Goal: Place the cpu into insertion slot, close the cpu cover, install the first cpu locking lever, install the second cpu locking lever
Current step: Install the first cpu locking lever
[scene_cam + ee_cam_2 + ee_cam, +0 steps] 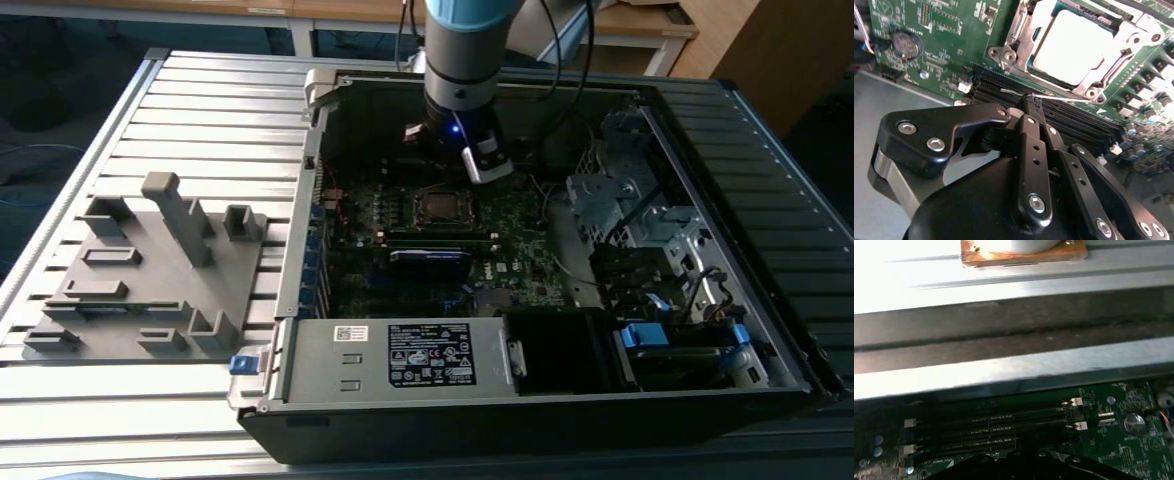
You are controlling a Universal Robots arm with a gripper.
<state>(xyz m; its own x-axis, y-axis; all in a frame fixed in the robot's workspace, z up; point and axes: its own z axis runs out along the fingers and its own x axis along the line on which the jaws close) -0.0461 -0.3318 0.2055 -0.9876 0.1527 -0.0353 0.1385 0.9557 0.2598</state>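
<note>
The cpu, a small flat square chip with a dull silvery metal top (pixel 1069 47), is seated in the insertion slot, a small square dark socket with a thin metal rim (pixel 438 205) on the green circuit board (pixel 944 30). The cpu cover, a silvery metal frame plate with a square window (pixel 1126 52), looks down flat around it, and the chip top shows through the window.

Key relation: in the second wrist view the socket lies just beyond the tips of the black two-finger gripper (pixel 1032 100). Between them is a thin bare-metal wire lever (pixel 1064 97), just beside the socket's near edge. Its long axis runs parallel to the long black memory-stick slots (pixel 1074 117) and crosswise to the fingers.

Tool state: fingers pressed together, with the tips right at the wire. I can't tell whether the wire is nipped between them or only touched.

Arm pose: it comes down steeply into the open dark computer case (pixel 534 400), wrist close to vertical. In the exterior view the gripper (pixel 487 165) hangs low over the board, and the socket is a little to that view's left of it.
</note>
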